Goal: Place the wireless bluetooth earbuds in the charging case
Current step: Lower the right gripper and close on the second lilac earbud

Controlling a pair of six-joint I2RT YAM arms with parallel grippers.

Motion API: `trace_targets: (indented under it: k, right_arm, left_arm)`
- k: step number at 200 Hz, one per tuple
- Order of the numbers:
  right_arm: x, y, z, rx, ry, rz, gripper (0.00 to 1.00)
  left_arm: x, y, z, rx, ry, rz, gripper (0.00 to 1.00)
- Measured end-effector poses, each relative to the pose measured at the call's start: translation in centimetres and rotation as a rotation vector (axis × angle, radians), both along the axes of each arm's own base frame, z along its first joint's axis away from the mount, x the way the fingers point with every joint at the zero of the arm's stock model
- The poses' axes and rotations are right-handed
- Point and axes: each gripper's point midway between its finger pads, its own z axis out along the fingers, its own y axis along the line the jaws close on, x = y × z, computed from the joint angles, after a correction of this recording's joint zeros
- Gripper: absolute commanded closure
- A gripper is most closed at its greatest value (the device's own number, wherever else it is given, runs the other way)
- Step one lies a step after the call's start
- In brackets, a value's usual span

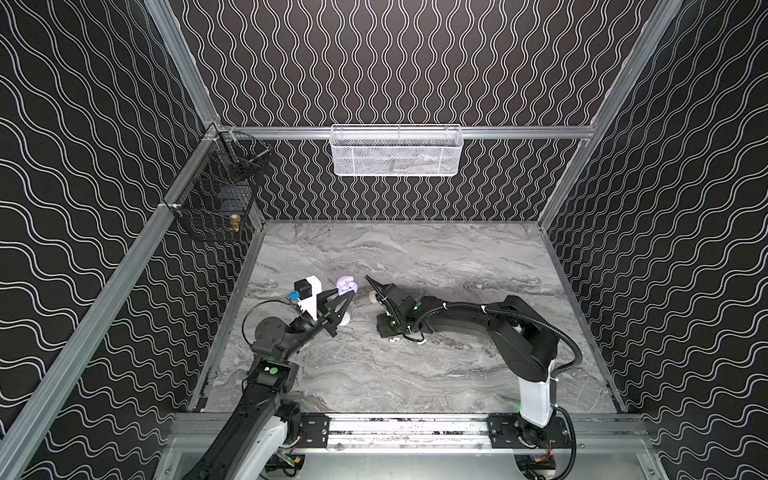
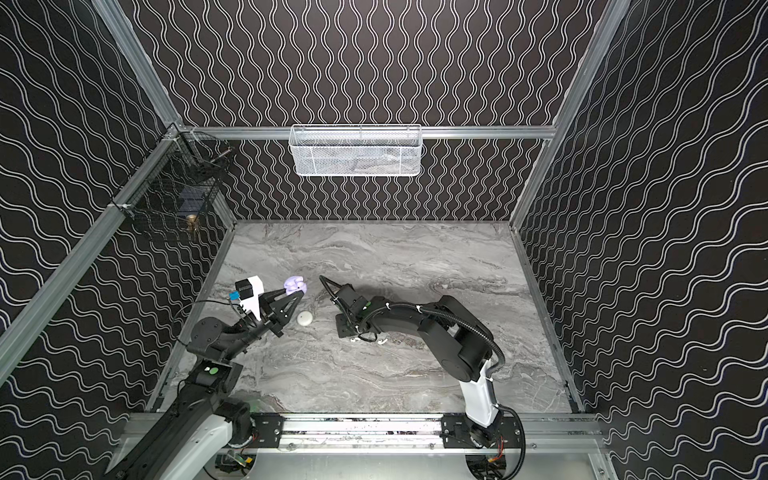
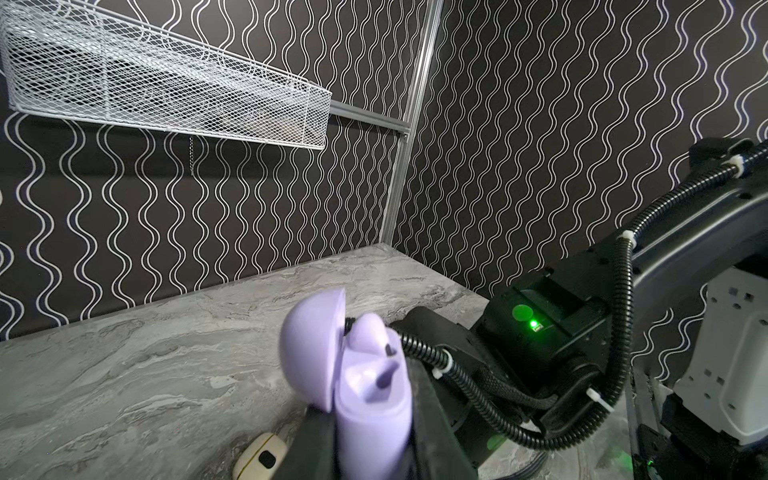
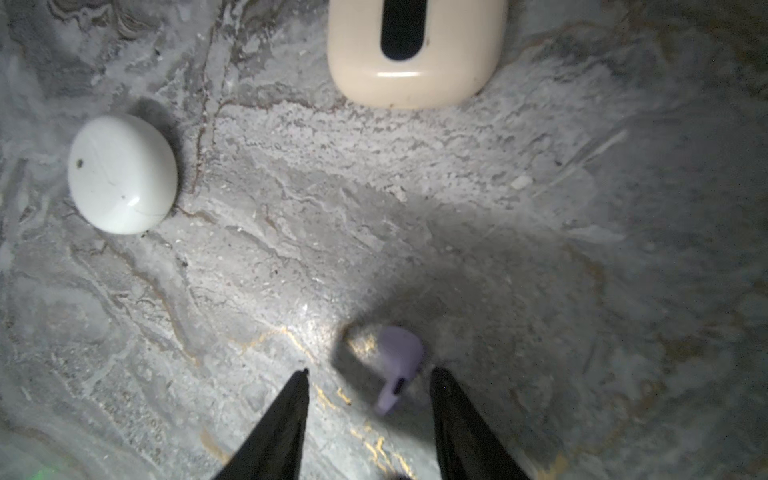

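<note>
My left gripper (image 1: 347, 296) (image 3: 370, 415) is shut on a lavender charging case (image 1: 345, 286) (image 2: 296, 285) (image 3: 374, 419) and holds it upright above the table with its lid open. One lavender earbud (image 3: 372, 336) sits in the case; the slot beside it shows empty. My right gripper (image 1: 369, 281) (image 4: 370, 370) stands open, just right of the case in both top views. In the right wrist view a blurred lavender earbud (image 4: 399, 365) lies between its fingertips, nearer one finger, with neither finger gripping it. Two white earbuds (image 1: 392, 339) (image 1: 419, 343) lie on the table by the right arm.
A shut white round case (image 2: 304, 318) (image 4: 122, 173) lies below the left gripper. A beige case (image 1: 372, 296) (image 4: 415, 50) (image 3: 262, 457) lies just beyond the right gripper's fingertips. A white mesh basket (image 1: 395, 151) hangs on the back wall and a black wire basket (image 1: 216, 195) on the left rail.
</note>
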Motion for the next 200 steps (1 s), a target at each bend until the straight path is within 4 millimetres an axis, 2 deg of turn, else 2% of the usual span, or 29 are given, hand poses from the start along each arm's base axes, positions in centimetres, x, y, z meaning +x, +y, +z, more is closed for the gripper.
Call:
trace_targets:
  k: [39, 111, 144, 200]
  right_arm:
    - [0.4, -0.1, -0.1, -0.033, -0.017, -0.012, 0.5]
    - [0.4, 0.2, -0.4, -0.098, -0.054, -0.01, 0.54]
    - [0.6, 0.8, -0.5, -0.114, -0.068, -0.009, 0.57]
    - [0.8, 0.7, -0.7, -0.143, -0.09, -0.019, 0.67]
  left_arm:
    - [0.9, 0.7, -0.4, 0.003, 0.035, 0.057, 1.0]
    - [1.1, 1.1, -0.5, 0.0, 0.04, 0.083, 1.0]
    - [1.8, 2.1, -1.1, 0.001, 0.076, 0.149, 1.0]
    - [2.4, 2.9, -1.7, 0.003, 0.106, 0.199, 1.0]
